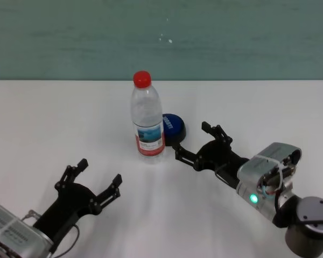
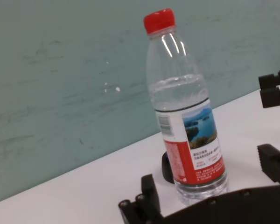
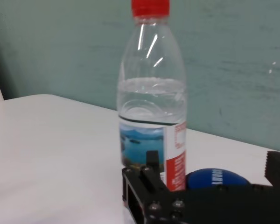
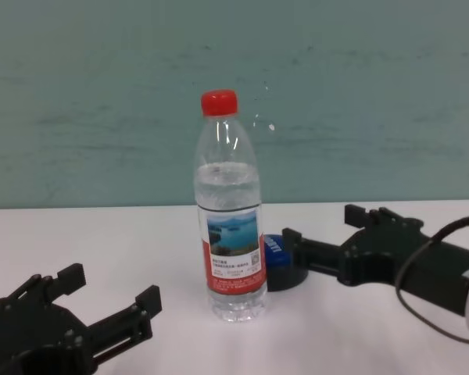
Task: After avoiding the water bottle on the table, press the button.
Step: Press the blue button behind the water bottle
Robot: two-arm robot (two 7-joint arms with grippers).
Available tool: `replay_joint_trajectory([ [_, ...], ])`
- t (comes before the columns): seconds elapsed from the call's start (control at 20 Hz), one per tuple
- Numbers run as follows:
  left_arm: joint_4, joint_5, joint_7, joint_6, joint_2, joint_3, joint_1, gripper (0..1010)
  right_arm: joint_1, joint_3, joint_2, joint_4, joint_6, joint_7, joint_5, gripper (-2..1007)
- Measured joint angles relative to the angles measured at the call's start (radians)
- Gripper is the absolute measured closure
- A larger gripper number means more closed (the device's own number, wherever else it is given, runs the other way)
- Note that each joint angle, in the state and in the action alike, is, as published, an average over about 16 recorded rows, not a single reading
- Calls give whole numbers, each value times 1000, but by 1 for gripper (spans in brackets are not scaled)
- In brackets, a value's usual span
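At the near left of the bench [image 1: 37, 118], the left gripper [image 1: 95, 178] rests with fingers spread, open surface ahead. Further in, the right gripper [image 1: 198, 141], fingers spread and holding nothing, sits just beside the blue-domed button [image 1: 173, 125], which touches the upright, red-capped water bottle [image 1: 147, 119].

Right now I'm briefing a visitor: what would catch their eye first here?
The upright water bottle with its red cap, standing mid-table. Tucked just behind it to the right sits the blue button. The right pincer, open, reaches in beside the button, while the left pincer rests open nearer the robot.
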Motion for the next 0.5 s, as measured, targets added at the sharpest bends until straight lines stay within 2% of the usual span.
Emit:
replay_joint_trajectory([
  [0.5,0,0,0,0,0,0,0,10,1,37,13,5,-2,-12,11,1],
])
